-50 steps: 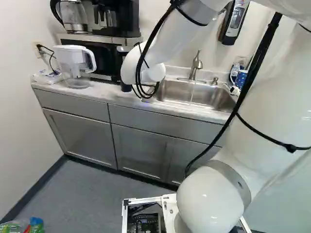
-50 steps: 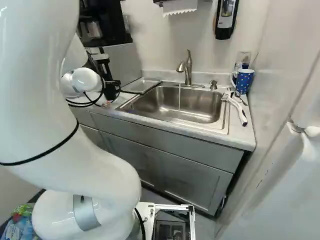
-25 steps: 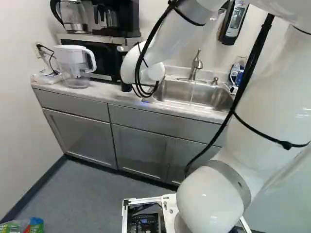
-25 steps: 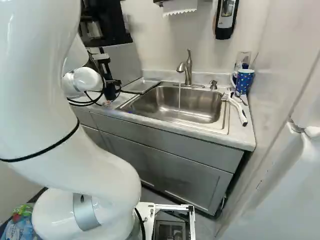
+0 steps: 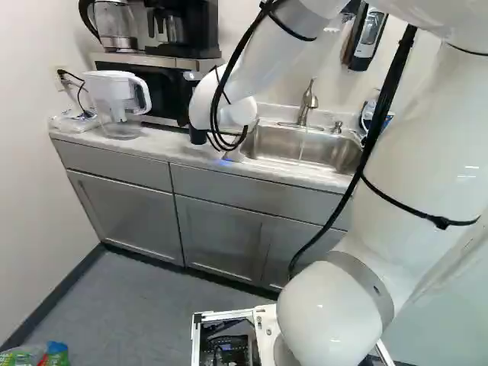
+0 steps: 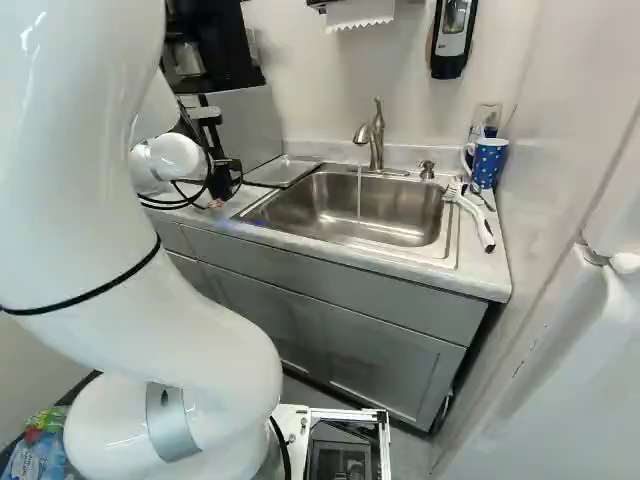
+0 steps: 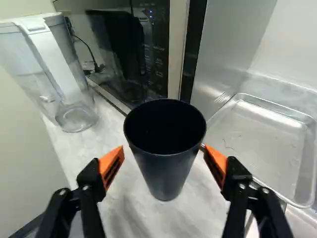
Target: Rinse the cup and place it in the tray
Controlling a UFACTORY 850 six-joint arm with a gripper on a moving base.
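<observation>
The gripper is low over the counter, left of the sink in the right base view. In the wrist view the gripper stands open around the dark cup, with a gap on each side between the cup and the orange pads. The cup is upright on the counter, its mouth up and dark inside. In the left base view the cup shows in part beside the arm's wrist. The shallow metal tray lies beside the cup, by the sink; the tray looks bare.
Water runs from the faucet into the sink. A microwave and a clear pitcher stand behind and beside the cup. Right of the sink are a blue mug and a white-handled brush.
The arm's upper links have shifted slightly to the left in the left base view, while its wrist has edged right in the right base view. The base has stayed put.
</observation>
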